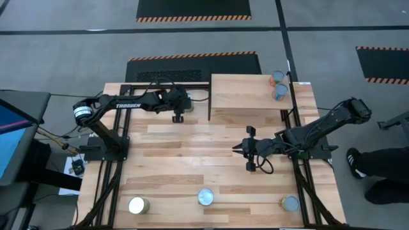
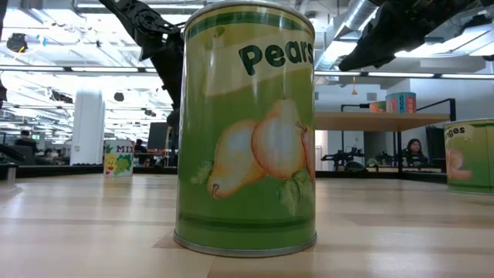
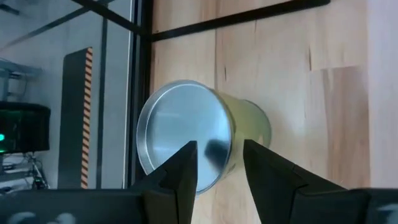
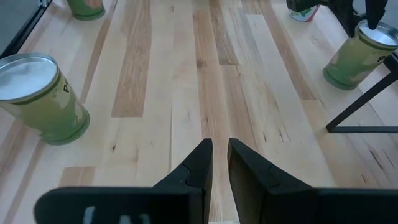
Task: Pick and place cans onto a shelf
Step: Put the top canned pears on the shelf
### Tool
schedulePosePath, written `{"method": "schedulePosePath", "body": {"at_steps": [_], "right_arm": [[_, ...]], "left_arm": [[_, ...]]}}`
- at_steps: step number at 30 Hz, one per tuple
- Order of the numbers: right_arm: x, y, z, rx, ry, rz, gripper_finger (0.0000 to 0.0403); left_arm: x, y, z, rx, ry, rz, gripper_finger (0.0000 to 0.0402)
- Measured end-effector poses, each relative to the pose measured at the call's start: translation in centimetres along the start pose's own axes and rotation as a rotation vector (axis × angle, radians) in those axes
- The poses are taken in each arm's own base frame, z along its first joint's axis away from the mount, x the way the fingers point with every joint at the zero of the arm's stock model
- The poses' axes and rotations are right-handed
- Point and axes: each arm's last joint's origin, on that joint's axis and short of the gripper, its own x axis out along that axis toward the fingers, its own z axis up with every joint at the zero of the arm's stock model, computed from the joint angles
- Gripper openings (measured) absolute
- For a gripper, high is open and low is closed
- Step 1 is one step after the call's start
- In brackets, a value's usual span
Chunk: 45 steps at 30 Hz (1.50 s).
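Observation:
A can with a silver lid and yellow-green label point(image 3: 186, 143) stands on the table by the shelf's black leg point(image 4: 367, 106). My left gripper point(image 3: 219, 155) hangs open just above its lid, slanting down; I see no touch. In the high view the arm point(image 1: 179, 112) hides this can. The shelf point(image 1: 246, 92) stands at the far edge with two cans point(image 1: 278, 85) at its right end. My right gripper point(image 1: 238, 148) waits mid-table, pointing toward the left edge, fingers point(image 4: 219, 152) a narrow gap apart with nothing between. Three cans point(image 1: 205, 197) stand along the near edge.
The pears can point(image 2: 247, 131) fills the low view; another green can point(image 2: 471, 154) stands to its right. One more can point(image 4: 305, 9) stands beyond the left gripper, near the far edge. Bare planks point(image 1: 192, 153) lie between the arms. A person's legs point(image 1: 383, 169) show at the right.

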Motion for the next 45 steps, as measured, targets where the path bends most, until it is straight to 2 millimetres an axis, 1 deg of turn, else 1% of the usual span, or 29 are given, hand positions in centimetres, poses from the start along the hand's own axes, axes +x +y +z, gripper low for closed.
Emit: {"method": "schedulePosePath", "body": {"at_steps": [6,15,21,26,30,36,40,45], "right_arm": [[0.0,0.0,0.0,0.0,-0.001,0.0,0.0075],[0.0,0.0,0.1,0.002,-0.006,0.001,0.0075],[0.0,0.0,0.1,0.002,-0.006,0.001,0.0075],[0.0,0.0,0.1,0.0,-0.006,0.001,0.0075],[0.0,0.0,0.1,-0.001,-0.005,0.001,0.0075],[0.0,0.0,0.0,-0.002,-0.001,0.0,0.0075],[0.0,0.0,0.0,-0.015,-0.002,0.001,0.0075],[0.0,0.0,0.2,-0.02,-0.016,0.003,0.0075]], "left_arm": [[0.0,-0.1,0.0,0.019,0.0,-0.016,0.0083],[-0.1,0.0,-0.3,0.044,0.022,-0.022,0.0009],[-0.2,-0.1,-0.3,0.074,0.034,-0.03,0.0004],[-1.1,-0.8,0.3,0.09,0.088,-0.065,0.0001],[-2.4,-2.2,1.3,0.09,0.083,-0.11,0.0001],[-4.6,-5.6,2.4,0.137,0.07,-0.178,0.0001],[-5.9,-7.9,3.5,0.151,-0.006,-0.252,0.0001],[-7.2,-10.2,5.1,0.113,-0.13,-0.34,0.0001]]}}
